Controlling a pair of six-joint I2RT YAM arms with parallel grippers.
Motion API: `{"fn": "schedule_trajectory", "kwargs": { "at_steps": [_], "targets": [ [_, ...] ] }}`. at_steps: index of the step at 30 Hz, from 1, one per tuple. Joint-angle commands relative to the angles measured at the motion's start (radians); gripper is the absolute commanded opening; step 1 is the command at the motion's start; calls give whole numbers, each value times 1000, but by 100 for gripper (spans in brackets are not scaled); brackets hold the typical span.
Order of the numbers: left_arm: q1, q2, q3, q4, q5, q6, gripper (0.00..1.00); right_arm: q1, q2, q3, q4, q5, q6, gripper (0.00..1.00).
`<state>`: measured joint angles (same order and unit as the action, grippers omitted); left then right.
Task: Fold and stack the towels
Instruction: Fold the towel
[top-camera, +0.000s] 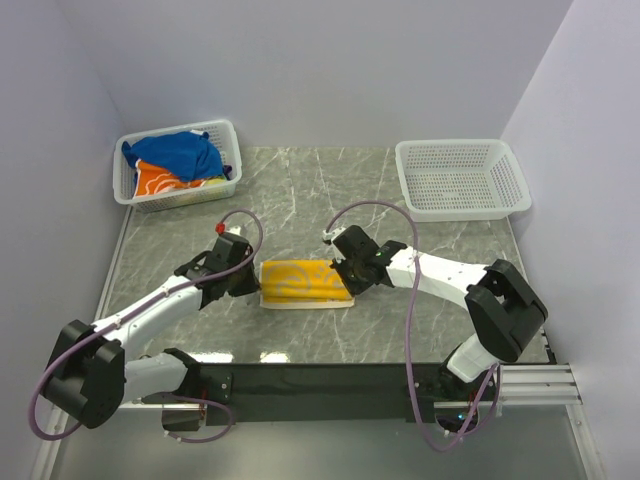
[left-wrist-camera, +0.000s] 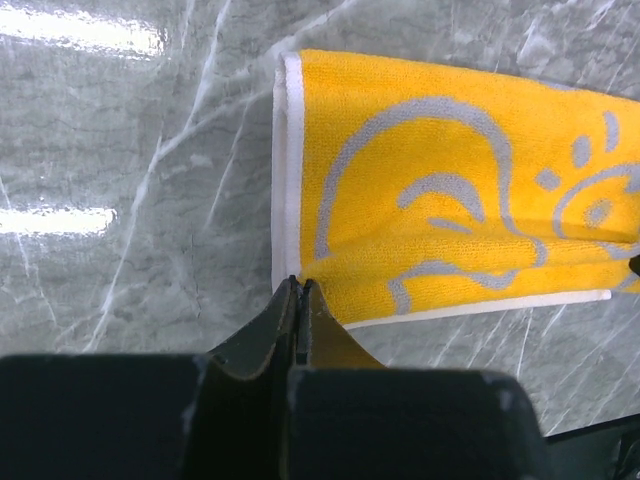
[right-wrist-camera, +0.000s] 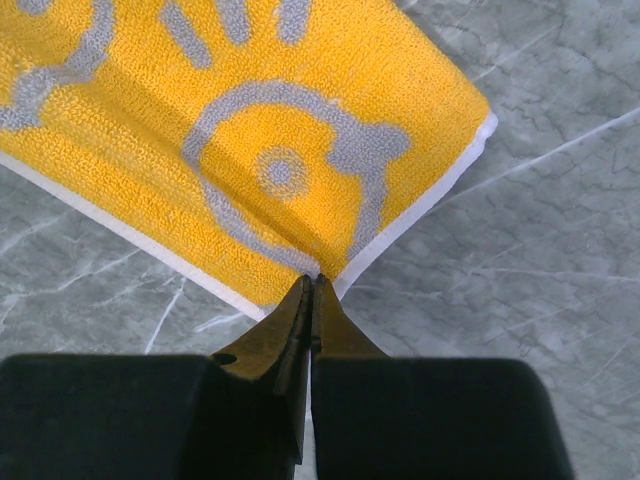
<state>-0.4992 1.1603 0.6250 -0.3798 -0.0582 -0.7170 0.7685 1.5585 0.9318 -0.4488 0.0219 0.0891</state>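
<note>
Folded yellow towel (top-camera: 305, 283) lies mid-bench (top-camera: 300, 190), held by two arms.
Left end effector (left-wrist-camera: 301, 290) and right end effector (right-wrist-camera: 312, 285) each clamp a near corner. Blue towel (top-camera: 180, 152) and orange towel (top-camera: 158, 180) lie crumpled in the far-left basket (top-camera: 190, 196), so most folding and all stacking seem left.

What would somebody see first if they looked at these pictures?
The bright yellow towel with pale swirls, lying folded in the middle of the grey marble table. The left gripper and right gripper pinch its left and right ends, jaws shut. At the far left, a white basket holds a blue towel and an orange towel.
</note>
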Motion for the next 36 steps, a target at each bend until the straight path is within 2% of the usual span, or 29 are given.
{"fn": "schedule_trajectory", "kwargs": {
  "at_steps": [1, 5, 8, 9, 10, 11, 12, 13, 16, 18, 20, 23, 24, 27, 32, 34, 36],
  "targets": [
    [2, -2, -30, 7, -29, 7, 3, 2, -3, 15, -30, 38, 14, 0],
    [2, 51, -57, 56, -3, -7, 10, 3, 34, 16, -22, 70, 14, 0],
    [-2, 56, -65, 55, 1, -19, 19, 5, 45, 19, -24, 58, 17, 10],
    [-2, 49, -64, 48, -2, -24, 23, 5, 34, 18, -21, 53, 18, 17],
    [-4, 38, -61, 42, -3, -28, 37, 6, 23, 16, -22, 50, 23, 21],
    [-4, 6, -58, 33, -9, -38, 45, 9, 12, 19, -24, 49, 26, 25],
    [-6, -14, -47, 9, -14, -41, 52, 11, -15, 22, -33, 49, 29, 33],
    [-6, -34, -39, -5, -23, -44, 64, 12, -31, 27, -42, 52, 40, 38],
    [-7, -118, 1, -73, -35, -56, 77, 26, -103, 47, -74, 58, 67, 49],
    [-10, -177, 30, -102, -38, -70, 79, 32, -167, 48, -74, 44, 86, 54],
    [-15, -221, 44, -131, -34, -90, 80, 34, -210, 32, -54, 26, 119, 54],
    [-28, -251, 54, -113, 12, -116, 77, 32, -273, -14, 22, -3, 181, 52],
    [-36, -252, 53, -101, 26, -122, 75, 32, -291, -28, 79, -11, 201, 48],
    [-62, -211, 54, -36, 50, -137, 70, 32, -288, -82, 183, -19, 280, 42],
    [-116, -58, 73, 51, 51, -131, 63, 32, -261, -177, 317, 15, 412, 41],
    [-139, 8, 76, 99, 50, -131, 55, 32, -247, -198, 377, -3, 445, 41],
    [-151, 50, 65, 127, 32, -133, 52, 32, -210, -212, 407, -43, 462, 41]
  ]
}}
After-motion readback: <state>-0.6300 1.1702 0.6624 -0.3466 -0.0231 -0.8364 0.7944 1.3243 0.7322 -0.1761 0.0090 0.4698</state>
